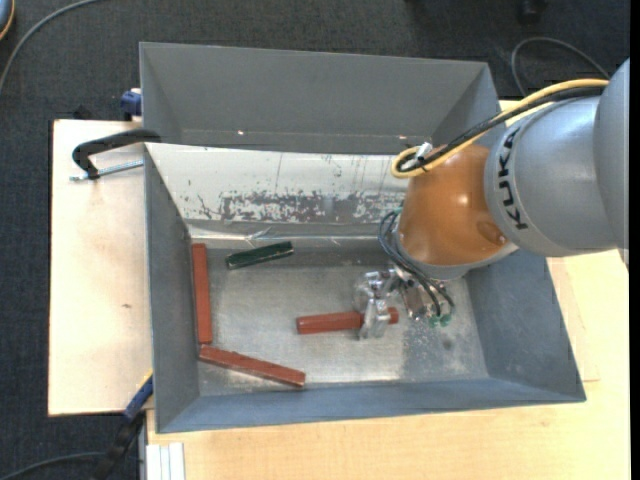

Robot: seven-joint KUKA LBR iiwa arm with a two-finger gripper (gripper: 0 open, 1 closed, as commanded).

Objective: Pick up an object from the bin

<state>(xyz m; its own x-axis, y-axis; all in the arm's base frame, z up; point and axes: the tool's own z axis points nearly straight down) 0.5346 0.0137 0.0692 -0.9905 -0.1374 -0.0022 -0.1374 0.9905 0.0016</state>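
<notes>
Right of centre, gripper (377, 311) sits at right end of short red-brown flat bar (328, 323); bar's long axis runs left-right; clamped or apart, cannot tell.

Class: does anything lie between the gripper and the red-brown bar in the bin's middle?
Nothing visible does. The gripper is at the right end of the middle bar; the bar by the view's left wall, the front bar and the dark green bar lie well clear.
</notes>
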